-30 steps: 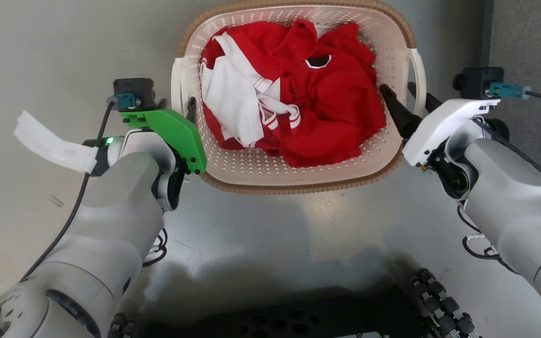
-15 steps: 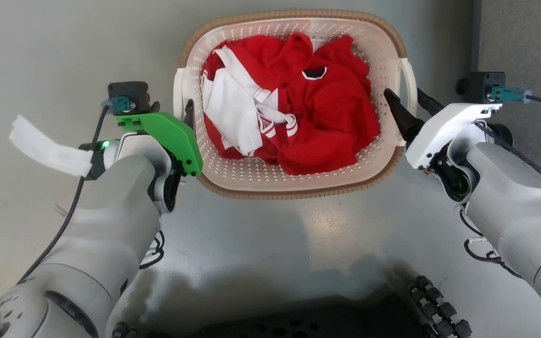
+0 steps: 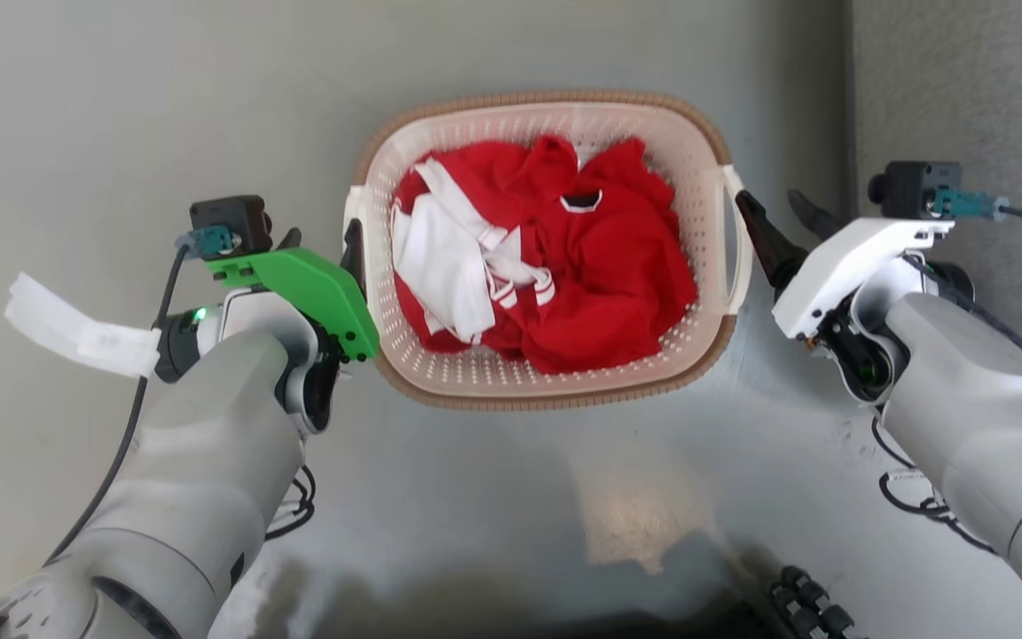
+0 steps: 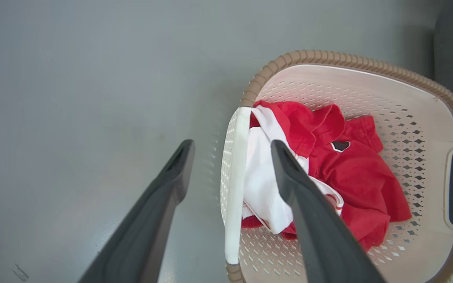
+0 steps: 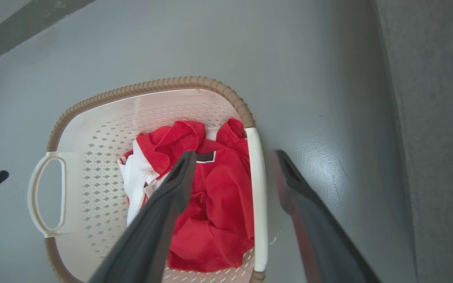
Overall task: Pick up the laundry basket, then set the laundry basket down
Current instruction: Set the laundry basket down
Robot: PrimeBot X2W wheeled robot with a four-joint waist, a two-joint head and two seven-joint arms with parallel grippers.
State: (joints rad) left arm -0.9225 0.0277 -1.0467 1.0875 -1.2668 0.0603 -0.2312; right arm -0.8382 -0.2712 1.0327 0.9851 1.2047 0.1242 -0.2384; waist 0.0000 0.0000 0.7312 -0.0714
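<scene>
Nearest the head camera, the left forearm (image 3: 209,444) and the right forearm (image 3: 963,382) are held wide apart, so that the laundry basket (image 3: 564,390) is flanked on both sides. The left gripper (image 4: 232,146) is open: one dark finger is set outside the basket wall and the other over the inside, and the white left handle (image 4: 234,196) is bracketed between them. The right gripper (image 5: 235,155) is spread the same way about the right handle (image 5: 258,196). Contact with either handle cannot be made out, and nothing is clamped. The basket is judged to rest level on the grey floor (image 3: 564,497), between the arms. A red garment (image 3: 617,266) and a white garment (image 3: 440,275) are heaped in its middle, so both loops are left free for the fingers. The mirrored placing is judged to remain from setting the basket down. Beyond the far brown rim (image 3: 546,96) bare floor is seen, and a darker textured strip (image 3: 963,89) at the right
</scene>
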